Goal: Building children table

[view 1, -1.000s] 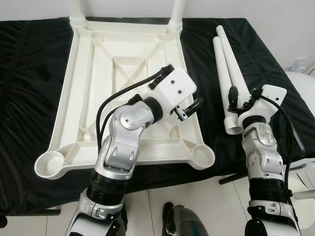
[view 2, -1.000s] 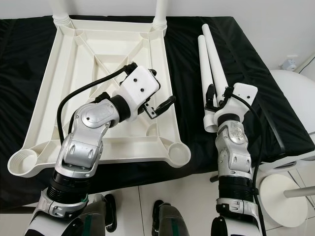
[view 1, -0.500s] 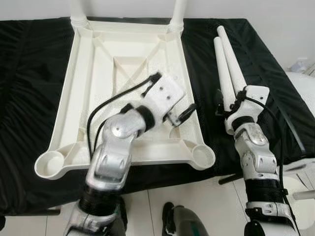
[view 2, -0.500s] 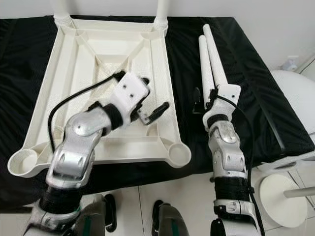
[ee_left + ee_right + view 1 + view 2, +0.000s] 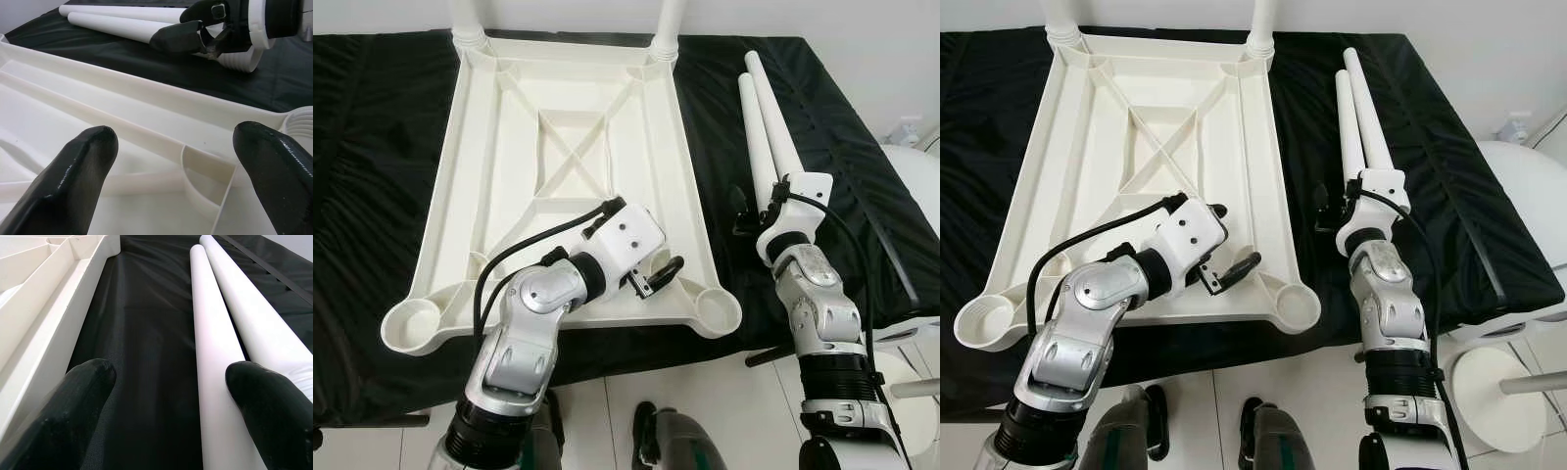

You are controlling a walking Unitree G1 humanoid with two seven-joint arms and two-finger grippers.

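- Both grippers show from the head camera. Left gripper [image 5: 658,277] hangs over the near right part of the big white plastic table top [image 5: 489,196], which lies upside down on the black cloth [image 5: 372,127]. Its two black fingers are spread apart and hold nothing.
- Right gripper [image 5: 751,208] sits at the thick near ends of the two long white plastic table legs [image 5: 769,147]. These legs lie side by side on the cloth, just to the right of the table top. From here I cannot tell how its fingers stand.
- Two more white legs [image 5: 666,24] already stand up in the far corners of the table top. The two round holes [image 5: 717,308] at the near corners have no legs in them.
- A white round stool [image 5: 1513,166] stands on the right, past the cloth.
- Left wrist view: two black fingertips [image 5: 80,176] are wide apart with nothing between them. Under them are the white ribs of the table top [image 5: 146,127]. Farther off, the right gripper [image 5: 198,34] is at the ends of the two loose legs [image 5: 122,22].
- Right wrist view: two black fingertips [image 5: 78,396] are spread wide. One loose leg [image 5: 215,382] lies between them on the cloth [image 5: 146,333]. The other leg is just beside it. The table top edge [image 5: 58,308] is off to one side.
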